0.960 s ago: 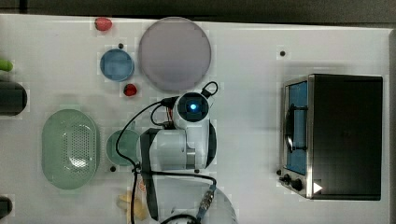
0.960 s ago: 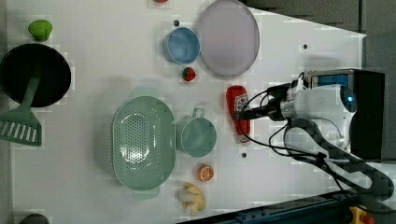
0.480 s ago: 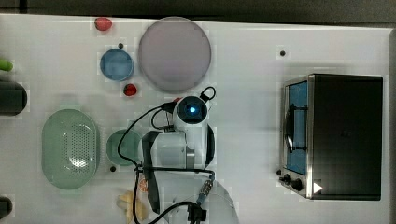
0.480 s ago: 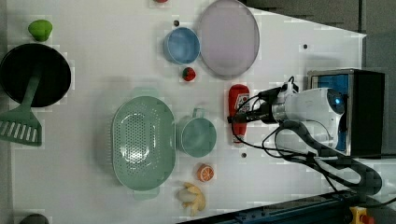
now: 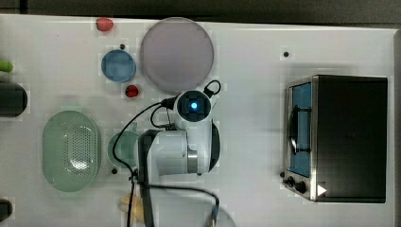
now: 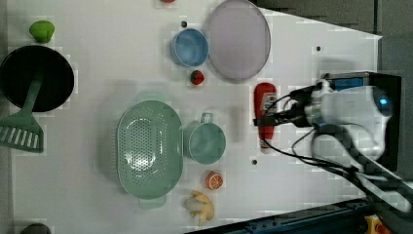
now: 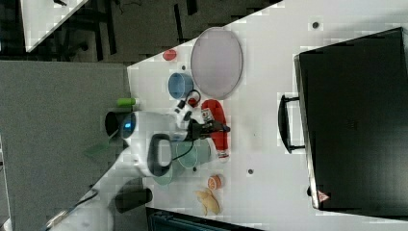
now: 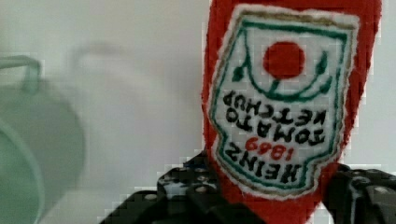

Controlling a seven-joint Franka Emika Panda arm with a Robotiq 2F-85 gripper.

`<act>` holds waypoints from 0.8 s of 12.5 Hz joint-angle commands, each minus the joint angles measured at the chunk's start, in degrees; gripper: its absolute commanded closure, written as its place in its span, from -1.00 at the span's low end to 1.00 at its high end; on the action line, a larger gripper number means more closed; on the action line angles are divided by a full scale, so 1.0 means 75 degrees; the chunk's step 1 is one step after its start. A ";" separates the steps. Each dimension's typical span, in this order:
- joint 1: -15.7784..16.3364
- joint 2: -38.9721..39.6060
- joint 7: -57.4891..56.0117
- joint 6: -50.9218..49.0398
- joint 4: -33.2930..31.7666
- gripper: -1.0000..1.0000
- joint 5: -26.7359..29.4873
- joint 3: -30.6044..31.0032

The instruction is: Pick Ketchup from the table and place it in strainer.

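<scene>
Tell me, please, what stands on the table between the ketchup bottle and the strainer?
In the left view, the green mug stands between the ketchup and the strainer, right beside the strainer. Between mug and ketchup the white table is bare.

1. In the top view the white arm (image 5: 177,151) covers the ketchup, and part of the green mug (image 5: 120,149) beside the strainer (image 5: 71,150).
2. In the wrist view the ketchup (image 8: 289,107) is cut off at the picture's edges; the mug (image 8: 32,149) beside it is blurred.
3. In the left view the spatula (image 6: 19,131), beside the strainer (image 6: 148,148), runs off the picture's edge.
4. In the right view the arm hides most of the strainer (image 7: 166,178).
</scene>
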 commanded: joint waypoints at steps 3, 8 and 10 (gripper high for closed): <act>0.0100 -0.2087 0.0018 -0.2362 0.1305 -0.21 0.0021 0.0582; 0.0365 -0.2231 0.2790 -0.2911 0.1708 -0.21 0.0062 0.1927; 0.0449 -0.1991 0.4338 -0.2803 0.1736 -0.21 0.0077 0.2568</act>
